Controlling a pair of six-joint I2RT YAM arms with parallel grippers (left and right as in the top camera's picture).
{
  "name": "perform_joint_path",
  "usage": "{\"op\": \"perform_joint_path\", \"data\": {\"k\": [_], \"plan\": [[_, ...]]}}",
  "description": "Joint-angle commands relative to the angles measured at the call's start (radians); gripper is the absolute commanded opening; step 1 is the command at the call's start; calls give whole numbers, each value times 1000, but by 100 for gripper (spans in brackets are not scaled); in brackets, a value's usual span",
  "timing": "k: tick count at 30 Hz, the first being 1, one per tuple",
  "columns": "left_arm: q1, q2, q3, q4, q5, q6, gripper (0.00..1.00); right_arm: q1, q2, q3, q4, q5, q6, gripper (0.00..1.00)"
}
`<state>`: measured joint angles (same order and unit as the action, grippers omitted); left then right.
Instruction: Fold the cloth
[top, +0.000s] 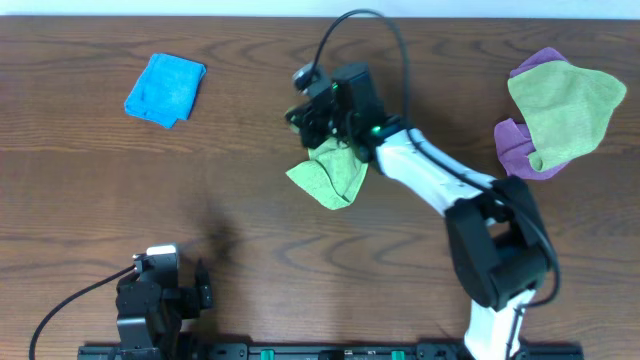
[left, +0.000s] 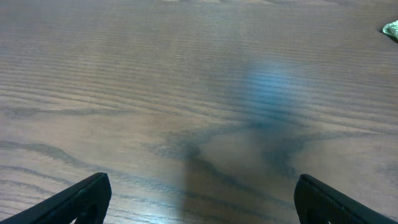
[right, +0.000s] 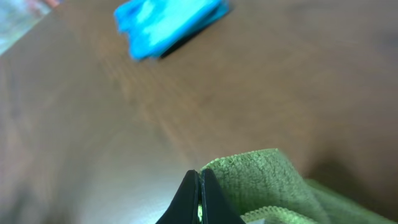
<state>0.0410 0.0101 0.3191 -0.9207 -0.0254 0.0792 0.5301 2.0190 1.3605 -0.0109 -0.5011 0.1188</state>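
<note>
The cloth (top: 330, 178) is fuzzy lime-green, hanging loose and partly doubled from the right gripper (top: 324, 140), its rolled edge lying just beside the tips in the right wrist view. That gripper's jaws are pressed together, with a thin sliver of the cloth's edge pinched between them. The left gripper (left: 199, 205), well apart from the cloth, has its jaws spread wide above the bare table (left: 186, 93), holding and touching nothing.
</note>
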Motion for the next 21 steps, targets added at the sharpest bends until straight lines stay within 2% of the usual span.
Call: {"op": "perform_joint_path", "data": {"k": [1,8,10,15,19,21], "plan": [[-5,-6,-6,-25,0,11,95,60,19,14,3,-153,45,1],[-5,-6,-6,-25,0,11,95,151,19,14,-26,-293,40,4],[-5,-6,-6,-25,0,11,95,167,19,14,-49,-293,24,11],[-5,-6,-6,-25,0,11,95,172,19,14,-82,-277,3,45],[-5,-6,-6,-25,0,11,95,109,11,32,-67,-175,8,54],[-5,-6,-6,-25,0,11,95,67,10,54,-68,-121,27,53]]}}
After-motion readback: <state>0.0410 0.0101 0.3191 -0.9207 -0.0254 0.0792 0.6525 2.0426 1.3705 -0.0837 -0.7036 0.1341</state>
